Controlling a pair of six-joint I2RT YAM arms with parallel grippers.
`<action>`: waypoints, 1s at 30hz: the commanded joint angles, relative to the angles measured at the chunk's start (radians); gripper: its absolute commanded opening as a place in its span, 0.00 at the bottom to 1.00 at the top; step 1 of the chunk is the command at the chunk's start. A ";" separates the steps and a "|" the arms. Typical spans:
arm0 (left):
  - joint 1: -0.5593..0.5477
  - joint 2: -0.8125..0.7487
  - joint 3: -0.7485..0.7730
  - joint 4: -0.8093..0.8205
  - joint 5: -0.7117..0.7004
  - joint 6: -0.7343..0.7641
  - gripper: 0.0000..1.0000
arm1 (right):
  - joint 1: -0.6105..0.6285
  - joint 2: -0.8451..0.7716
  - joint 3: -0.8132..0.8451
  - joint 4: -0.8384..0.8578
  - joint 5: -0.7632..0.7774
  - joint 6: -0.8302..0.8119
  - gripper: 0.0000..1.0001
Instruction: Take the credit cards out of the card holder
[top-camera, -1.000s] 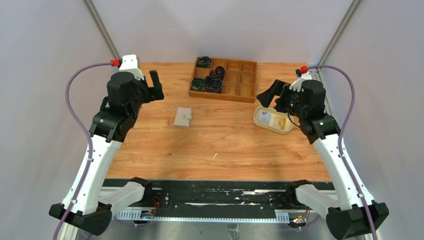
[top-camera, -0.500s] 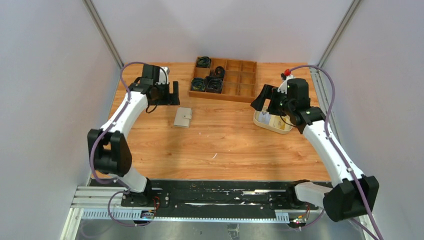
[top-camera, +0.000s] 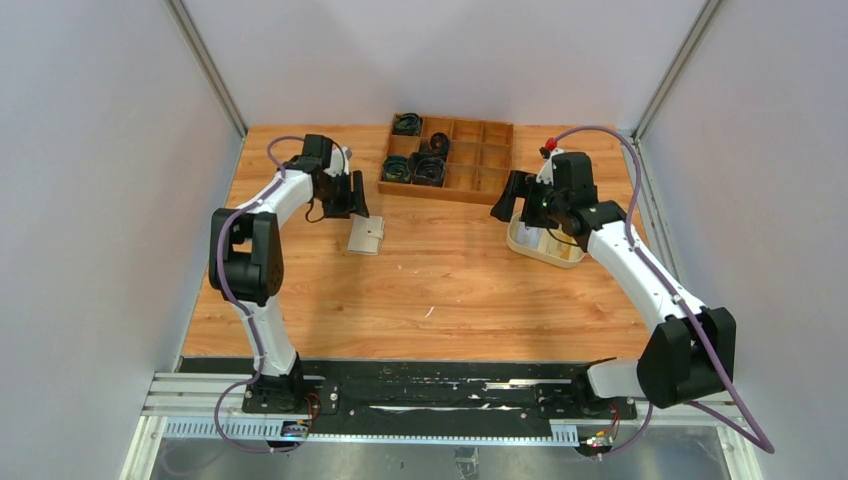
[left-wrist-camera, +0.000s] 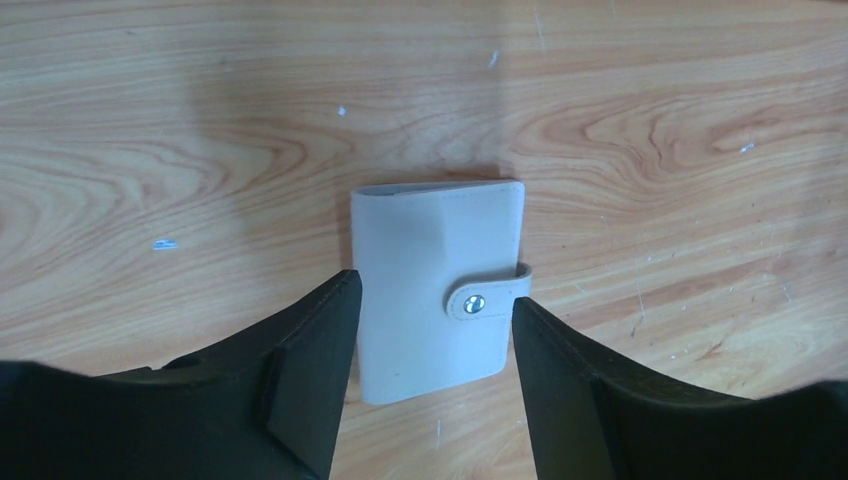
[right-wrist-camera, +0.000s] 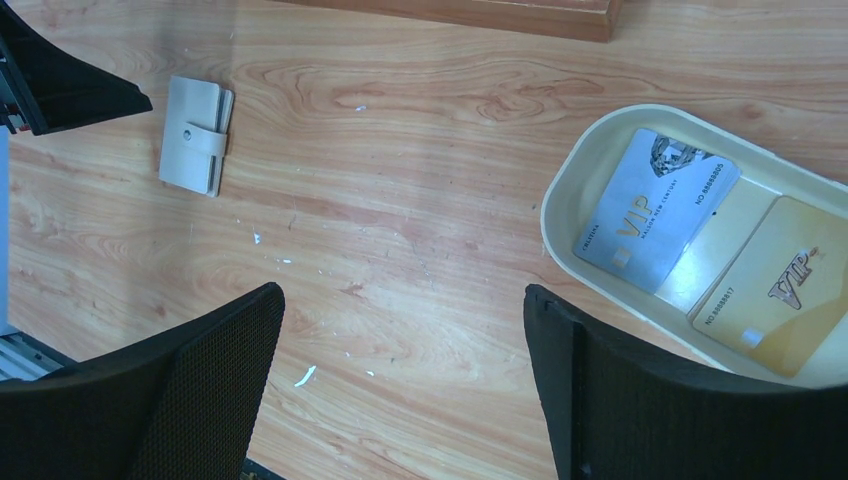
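Note:
The beige card holder (top-camera: 366, 235) lies flat on the table, folded, with its snap tab fastened. My left gripper (top-camera: 350, 196) hangs right over it. In the left wrist view the card holder (left-wrist-camera: 435, 250) sits between the two black fingers of the left gripper (left-wrist-camera: 432, 290), whose jaws stand apart at its edges; I see no clamp. Two credit cards, grey-blue (right-wrist-camera: 655, 210) and yellow (right-wrist-camera: 775, 285), lie in the cream tray (right-wrist-camera: 565, 190). My right gripper (right-wrist-camera: 402, 292) is open over bare wood, left of the tray.
A brown wooden compartment box (top-camera: 447, 158) with dark coiled items in its left cells stands at the back centre. The cream tray (top-camera: 521, 241) sits at the right, under the right arm. Small white flecks dot the wood near the middle.
Both arms have swung in and down towards the table. The left gripper has come over the card holder and its jaws have narrowed. The right gripper has shifted to the tray's left side.

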 joint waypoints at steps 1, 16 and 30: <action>0.035 -0.025 -0.043 0.058 0.016 -0.035 0.64 | 0.014 -0.010 -0.003 0.041 0.006 -0.023 0.93; 0.044 -0.009 -0.266 0.280 0.109 -0.136 0.50 | 0.014 -0.055 -0.095 0.069 -0.016 -0.013 0.93; -0.065 -0.028 -0.409 0.454 0.219 -0.232 0.00 | 0.111 -0.016 -0.132 0.088 0.047 -0.077 0.89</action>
